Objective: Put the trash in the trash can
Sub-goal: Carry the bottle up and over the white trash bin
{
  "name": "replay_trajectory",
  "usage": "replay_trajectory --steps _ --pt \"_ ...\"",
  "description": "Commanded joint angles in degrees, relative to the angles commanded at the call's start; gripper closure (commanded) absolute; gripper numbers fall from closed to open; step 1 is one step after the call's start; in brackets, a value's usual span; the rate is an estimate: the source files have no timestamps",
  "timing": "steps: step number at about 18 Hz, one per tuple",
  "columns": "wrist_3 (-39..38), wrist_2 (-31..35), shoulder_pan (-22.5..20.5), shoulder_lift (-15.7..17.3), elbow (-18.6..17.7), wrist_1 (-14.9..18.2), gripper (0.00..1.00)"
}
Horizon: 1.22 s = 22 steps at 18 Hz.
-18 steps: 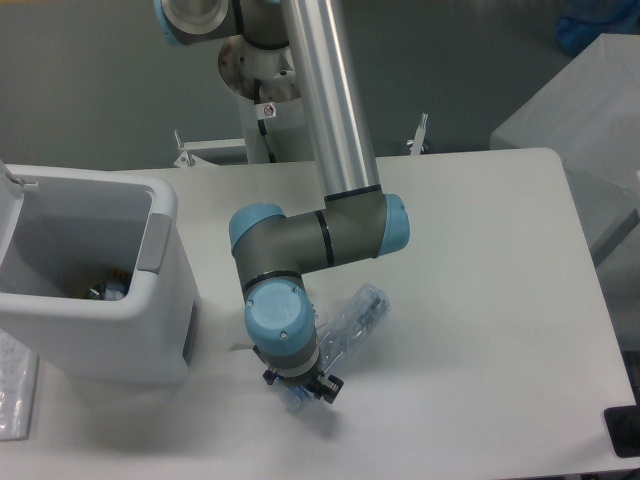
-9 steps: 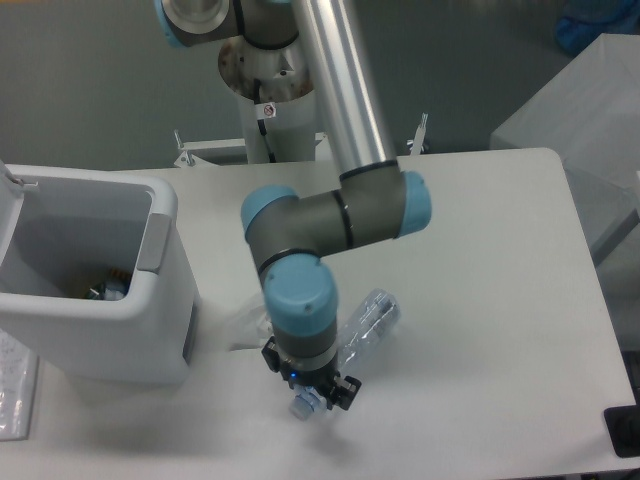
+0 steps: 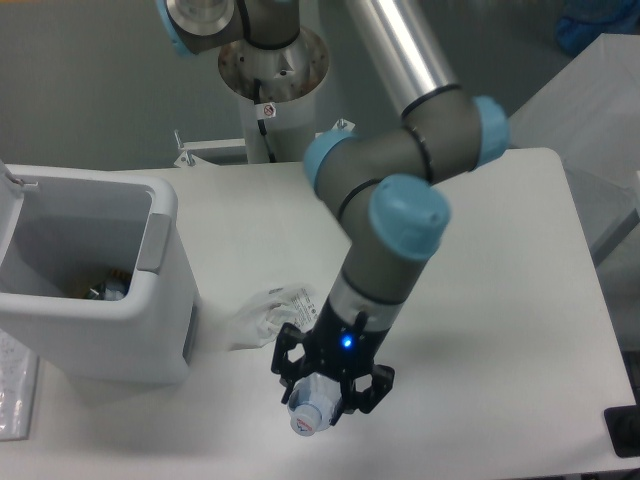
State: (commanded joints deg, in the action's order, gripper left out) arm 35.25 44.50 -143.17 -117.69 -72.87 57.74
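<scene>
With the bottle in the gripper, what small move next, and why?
Probably carry it left toward the trash can: the gripper appears shut on the bottle, held high over the table, well right of the can's opening. The wrapper lies between them.

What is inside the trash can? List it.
Low in the trash can, some small items lie at the bottom, too dim to identify. The near wall hides the rest of the floor.

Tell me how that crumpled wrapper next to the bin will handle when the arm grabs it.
The wrapper is thin, clear, creased film lying nearly flat on the table, so it will probably flop and crush between the fingers. It looks very light and may slide when nudged. It should not roll.
</scene>
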Motion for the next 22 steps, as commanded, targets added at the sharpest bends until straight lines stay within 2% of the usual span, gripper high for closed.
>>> replay_trajectory --steps 6,11,15,22 --pt "-0.45 -12.05 0.09 4.57 1.67 -0.52 0.51" --pt "-0.36 -21.8 0.26 6.68 1.68 -0.88 0.51" --pt "-0.45 -28.75 0.61 9.23 0.54 -0.88 0.51" --pt "-1.94 -34.91 0.35 12.92 -2.88 -0.88 0.51"
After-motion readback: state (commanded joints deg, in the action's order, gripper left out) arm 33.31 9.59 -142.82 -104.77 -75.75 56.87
